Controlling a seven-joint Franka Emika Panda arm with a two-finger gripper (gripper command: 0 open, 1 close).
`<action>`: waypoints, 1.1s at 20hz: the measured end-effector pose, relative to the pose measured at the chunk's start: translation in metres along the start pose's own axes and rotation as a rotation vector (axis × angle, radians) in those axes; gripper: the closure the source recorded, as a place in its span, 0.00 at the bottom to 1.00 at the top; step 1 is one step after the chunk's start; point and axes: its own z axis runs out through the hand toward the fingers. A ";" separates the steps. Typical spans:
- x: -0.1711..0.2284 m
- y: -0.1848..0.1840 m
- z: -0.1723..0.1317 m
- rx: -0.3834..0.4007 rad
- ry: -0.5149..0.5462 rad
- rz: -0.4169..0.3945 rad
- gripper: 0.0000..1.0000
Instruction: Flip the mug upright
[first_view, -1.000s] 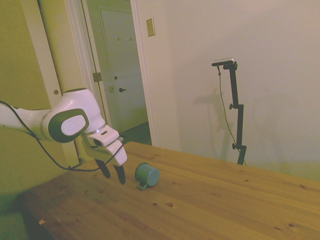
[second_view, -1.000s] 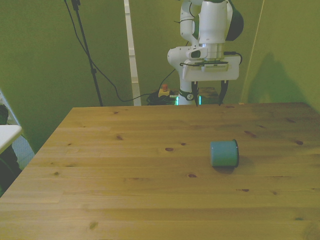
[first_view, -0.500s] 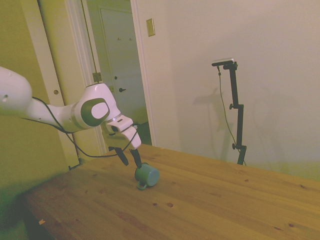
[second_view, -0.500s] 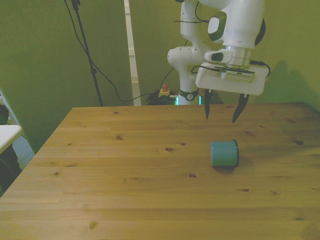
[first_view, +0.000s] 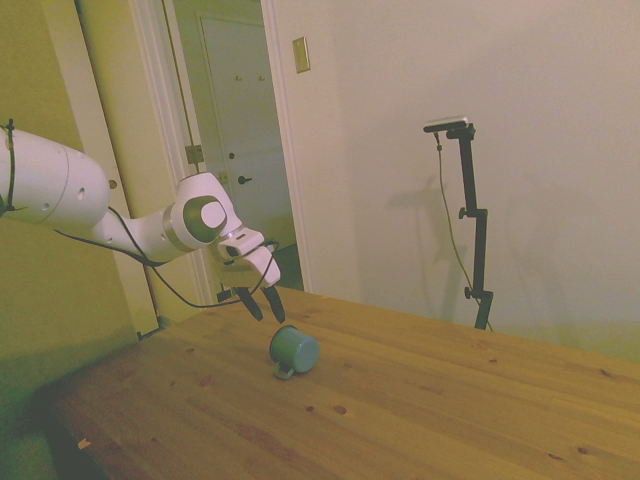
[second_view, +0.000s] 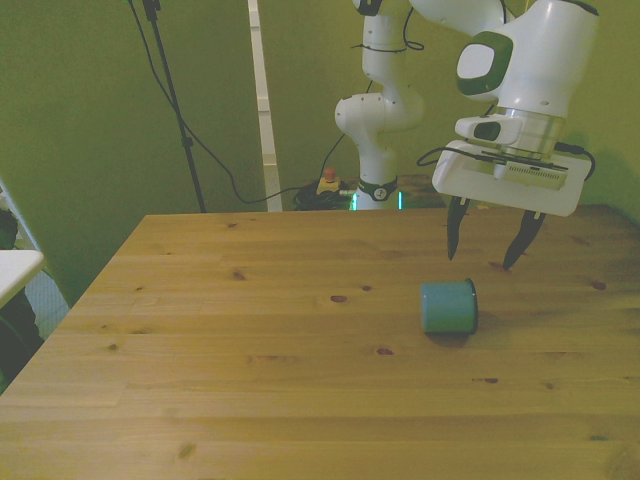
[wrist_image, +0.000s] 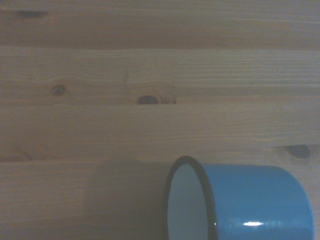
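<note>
Side view shows one mug (first_view: 294, 351), one arm and one pair of jaws, all over a single wooden counter (first_view: 420, 410). The mug lies on its side toward the counter's far-left part, its base end turned to the camera and its small loop handle pressed down against the wood. The gripper (first_view: 262, 305) hangs just above and behind the mug, clear of it, with the jaws spread apart and holding nothing. Compared with half a second ago, the gripper has moved sideways at the same height, and earlier it was already clear of the mug; the mug has not shifted.

Front view again counts one mug (second_view: 448, 307), lying on the counter (second_view: 250, 380) toward the front view's right, with its curved teal side facing the camera. The gripper (second_view: 486, 240) is above and behind it, offset to the front view's right. Its jaws are open, with a gap wider than the mug. Since the earlier frame the gripper has moved toward the front view's right at the same height.

Wrist view shows the mug (wrist_image: 260, 200) close up: a glossy blue-teal wall, a thin dark rim and a white interior, its mouth opening sideways over the knotted planks.
</note>
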 end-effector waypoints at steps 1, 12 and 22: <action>-0.005 -0.005 0.000 -0.010 0.011 -0.006 0.00; -0.036 -0.040 0.019 -0.205 0.152 0.017 0.00; -0.032 -0.055 0.046 -0.329 0.272 0.009 0.00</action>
